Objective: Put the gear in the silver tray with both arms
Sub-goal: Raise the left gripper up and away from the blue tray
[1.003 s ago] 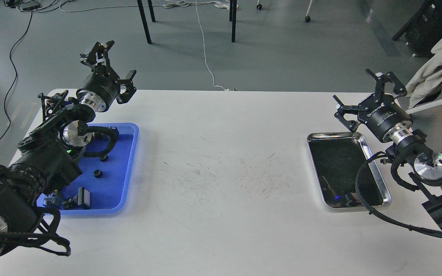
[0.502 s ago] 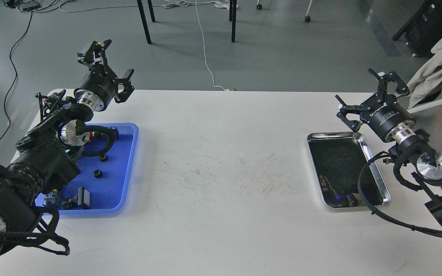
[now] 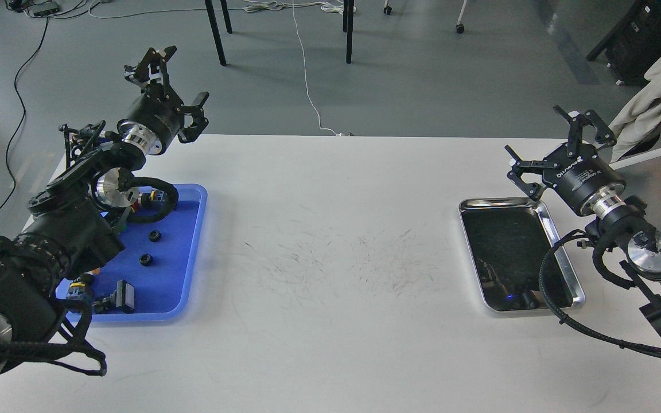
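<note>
Left tool (image 3: 173, 80) gapes wide and empty beyond the blue tray (image 3: 190, 252); right tool (image 3: 560, 146) gapes wide, just past the silver tray (image 3: 566, 252).

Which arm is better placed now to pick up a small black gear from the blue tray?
The left. Its open claw hangs near the blue plastic tray holding the small black round gears. The right claw is far across the white table.
</note>
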Controlling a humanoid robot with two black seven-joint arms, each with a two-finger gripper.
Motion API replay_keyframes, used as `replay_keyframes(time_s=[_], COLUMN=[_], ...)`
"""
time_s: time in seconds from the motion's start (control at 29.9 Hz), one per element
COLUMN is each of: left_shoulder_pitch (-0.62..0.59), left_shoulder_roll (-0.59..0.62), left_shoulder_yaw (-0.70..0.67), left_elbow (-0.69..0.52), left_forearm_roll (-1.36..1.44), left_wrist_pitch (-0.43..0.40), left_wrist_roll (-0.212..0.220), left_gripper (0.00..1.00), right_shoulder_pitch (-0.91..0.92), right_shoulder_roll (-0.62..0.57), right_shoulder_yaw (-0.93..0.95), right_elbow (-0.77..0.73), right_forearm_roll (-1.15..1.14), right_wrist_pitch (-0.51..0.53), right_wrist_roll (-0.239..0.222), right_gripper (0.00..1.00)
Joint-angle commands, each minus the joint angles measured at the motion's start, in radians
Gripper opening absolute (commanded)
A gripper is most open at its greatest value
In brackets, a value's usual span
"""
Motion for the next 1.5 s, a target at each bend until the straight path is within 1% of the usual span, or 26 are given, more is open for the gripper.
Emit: replay_keyframes(time_s=[0.0, 0.3, 0.4, 0.67, 0.8, 0.9, 1.0, 1.14, 1.24, 1.34, 1.44, 1.47], left_shoulder_pitch=[0.006, 0.012, 0.020, 0.029, 0.035, 0.049, 0.055, 0.046, 0.029, 0.008, -0.011, -0.016], left_shoulder_roll=[0.010, 0.026, 0.012, 0.006, 0.020, 0.030, 0.070, 0.162, 0.213, 0.274, 0.319, 0.337], left_shoulder_yaw=[0.001, 0.001, 0.003, 0.000, 0.003, 0.018, 0.075, 0.229, 0.286, 0.337, 0.348, 0.348], left_elbow=[0.000, 0.000, 0.000, 0.003, 0.002, 0.002, 0.000, 0.000, -0.008, -0.017, -0.046, -0.073], left_forearm_roll=[0.000, 0.000, 0.000, -0.003, 0.002, 0.006, 0.012, 0.038, 0.058, 0.142, 0.238, 0.274], left_wrist_pitch=[0.000, 0.000, 0.000, 0.000, 0.000, 0.000, 0.000, 0.000, 0.000, 0.000, 0.000, 0.000], left_wrist_roll=[-0.002, -0.002, -0.004, -0.007, -0.001, -0.004, -0.004, -0.005, -0.004, -0.004, -0.004, -0.004], left_gripper=[0.98, 0.98, 0.98, 0.98, 0.98, 0.98, 0.98, 0.98, 0.98, 0.98, 0.98, 0.98], right_shoulder_pitch=[-0.011, -0.024, -0.023, -0.015, -0.017, -0.011, -0.004, 0.000, -0.001, -0.001, -0.001, -0.001], right_shoulder_roll=[-0.018, -0.035, -0.038, -0.041, -0.044, -0.044, -0.045, -0.051, -0.051, -0.053, -0.065, -0.074], right_shoulder_yaw=[0.003, 0.006, 0.029, 0.033, 0.030, 0.027, 0.021, 0.038, 0.037, 0.041, 0.040, 0.038], right_elbow=[-0.002, 0.007, 0.014, 0.026, 0.033, 0.040, 0.072, 0.099, 0.105, 0.127, 0.139, 0.141], right_forearm_roll=[0.000, 0.000, 0.000, 0.000, -0.001, -0.003, -0.015, -0.015, -0.015, -0.014, -0.014, -0.015], right_wrist_pitch=[0.023, 0.030, 0.053, 0.055, 0.055, 0.050, 0.040, 0.027, 0.027, 0.018, 0.006, 0.004], right_wrist_roll=[0.000, 0.005, 0.005, -0.003, -0.003, -0.005, -0.003, -0.003, -0.002, -0.002, -0.002, -0.002], right_gripper=[0.99, 0.99, 0.99, 0.99, 0.99, 0.99, 0.99, 0.99, 0.99, 0.99, 0.99, 0.99])
